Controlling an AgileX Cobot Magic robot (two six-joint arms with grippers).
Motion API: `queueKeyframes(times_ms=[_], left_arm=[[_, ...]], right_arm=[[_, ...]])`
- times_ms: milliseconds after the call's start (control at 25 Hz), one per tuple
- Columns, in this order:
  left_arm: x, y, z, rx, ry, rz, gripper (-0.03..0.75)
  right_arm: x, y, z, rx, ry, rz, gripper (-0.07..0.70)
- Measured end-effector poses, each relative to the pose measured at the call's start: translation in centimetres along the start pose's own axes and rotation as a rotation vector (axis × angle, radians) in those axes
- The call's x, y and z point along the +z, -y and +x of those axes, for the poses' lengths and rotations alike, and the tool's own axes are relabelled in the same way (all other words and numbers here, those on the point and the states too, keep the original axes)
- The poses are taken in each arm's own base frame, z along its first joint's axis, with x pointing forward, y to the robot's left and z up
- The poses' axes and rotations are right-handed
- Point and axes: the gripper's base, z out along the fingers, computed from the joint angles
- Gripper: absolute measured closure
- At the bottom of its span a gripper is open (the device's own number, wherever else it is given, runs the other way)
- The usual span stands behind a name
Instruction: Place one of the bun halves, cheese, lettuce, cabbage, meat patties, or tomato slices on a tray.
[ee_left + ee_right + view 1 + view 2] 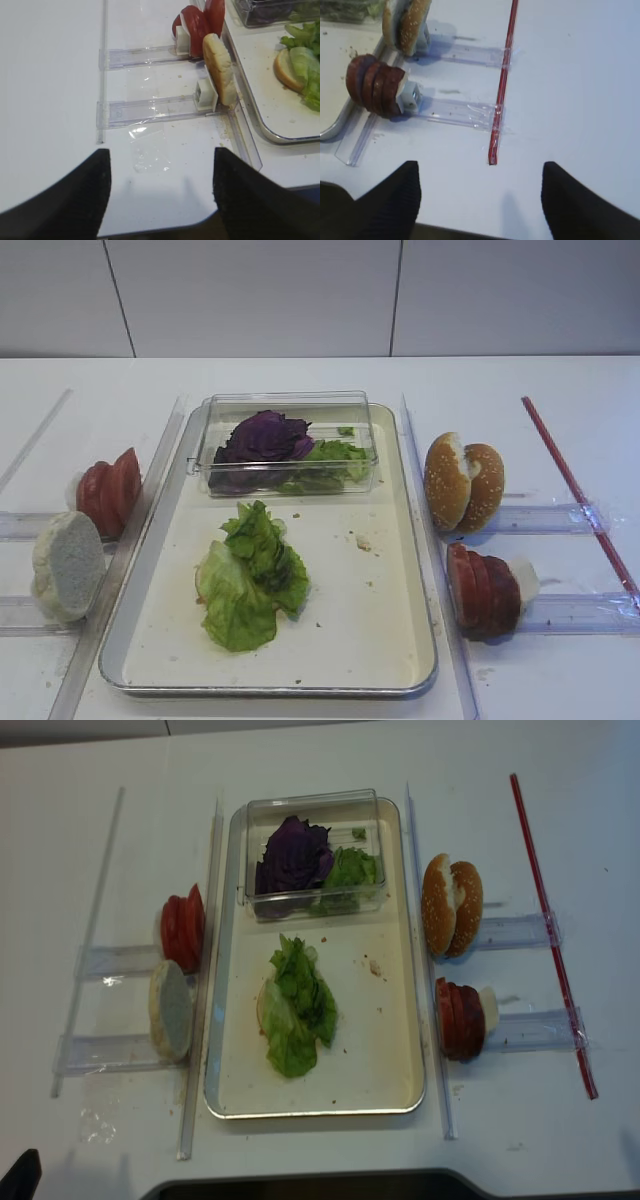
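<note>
Green lettuce lies mid-tray, covering a bun half. Purple cabbage sits in the clear box at the tray's back. Two seeded bun halves stand on edge right of the tray, and a pale one stands to its left. Bright tomato slices stand at the left; darker red-brown slices, perhaps meat patties, at the right. No cheese is in view. My right gripper is open over bare table near the front edge. My left gripper is open and empty at the front left.
A clear plastic box holds the cabbage and some green leaves. Clear plastic rails hold the standing food on both sides. A red strip runs along the right. A scrap of clear film lies ahead of the left gripper.
</note>
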Motion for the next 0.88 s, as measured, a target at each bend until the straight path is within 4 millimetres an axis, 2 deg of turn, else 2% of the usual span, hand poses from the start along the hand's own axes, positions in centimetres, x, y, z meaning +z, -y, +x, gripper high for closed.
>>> queueKeyframes(times_ms=[120,400,880], left_arm=[[0.0,0.0,0.0,0.0,0.0,0.0,0.304],[-0.03,0.0,0.02,0.0,0.002,0.0,0.304],[-0.03,0.0,0.02,0.0,0.002,0.0,0.304]], right_arm=[[-0.28,0.01,0.25,0.0,0.061,-0.003,0.144],[0.25,-0.02,0.47,-0.029,0.067,-0.007,0.213],[0.33,-0.04,0.43,-0.019,0.074,0.013,0.223]])
